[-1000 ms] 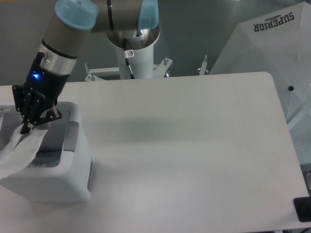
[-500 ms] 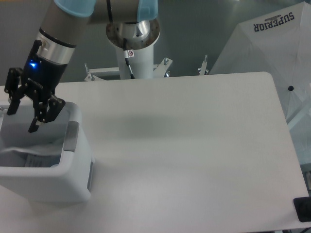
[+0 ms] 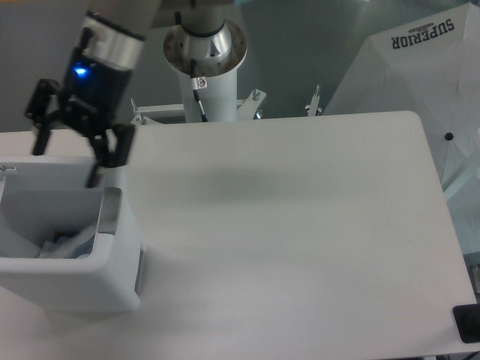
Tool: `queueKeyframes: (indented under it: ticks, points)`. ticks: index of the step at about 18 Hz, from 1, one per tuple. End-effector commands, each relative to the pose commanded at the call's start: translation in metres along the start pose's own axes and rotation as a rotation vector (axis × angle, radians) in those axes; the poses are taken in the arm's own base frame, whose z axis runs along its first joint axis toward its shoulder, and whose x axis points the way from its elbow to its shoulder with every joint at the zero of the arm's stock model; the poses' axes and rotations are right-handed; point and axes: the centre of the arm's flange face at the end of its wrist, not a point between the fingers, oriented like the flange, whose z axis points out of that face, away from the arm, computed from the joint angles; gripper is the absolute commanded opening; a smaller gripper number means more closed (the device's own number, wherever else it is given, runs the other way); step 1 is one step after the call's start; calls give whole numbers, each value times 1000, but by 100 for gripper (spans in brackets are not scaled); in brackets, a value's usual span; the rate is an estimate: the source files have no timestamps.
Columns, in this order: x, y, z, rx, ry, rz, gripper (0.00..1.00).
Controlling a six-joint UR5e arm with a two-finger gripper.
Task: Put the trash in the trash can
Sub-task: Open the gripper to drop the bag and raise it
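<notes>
- Since a second ago the gripper (image 3: 66,150) has let go of the white sheet it held at the bin's rim, lifted, and swung back and to the right; it now hangs above the far edge of the trash can (image 3: 112,289) with its fingers spread wide and nothing between them.
- The sheet that draped over the near left rim is gone from there. You see only pale, crumpled shapes low inside the bin.
- Those shapes read as the trash (image 3: 66,244): a whitish fold and a bluish, translucent bit that may be the bottle, lying against the inner right wall. You cannot tell the two items apart clearly.
- You are at the retreat after the drop. Nothing that looks like trash shows on the table (image 3: 300,225), so the task looks finished or nearly so.
- Your next move only needs a clean withdrawal: keep the open fingers clear of the rim and avoid nudging the bin.
</notes>
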Motion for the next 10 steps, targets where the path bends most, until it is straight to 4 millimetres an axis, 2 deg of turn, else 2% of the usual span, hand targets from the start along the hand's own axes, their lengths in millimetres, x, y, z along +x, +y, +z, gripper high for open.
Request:
queueKeyframes:
  ticks: [1, 3, 5, 10]
  points:
    - [-21, 3, -9, 1, -35, 27, 100]
    - [-63, 21, -26, -16, -102, 29, 100]
    - [-94, 40, -41, -29, -153, 36, 100]
    - [-109, 52, -48, -53, -170, 64, 100]
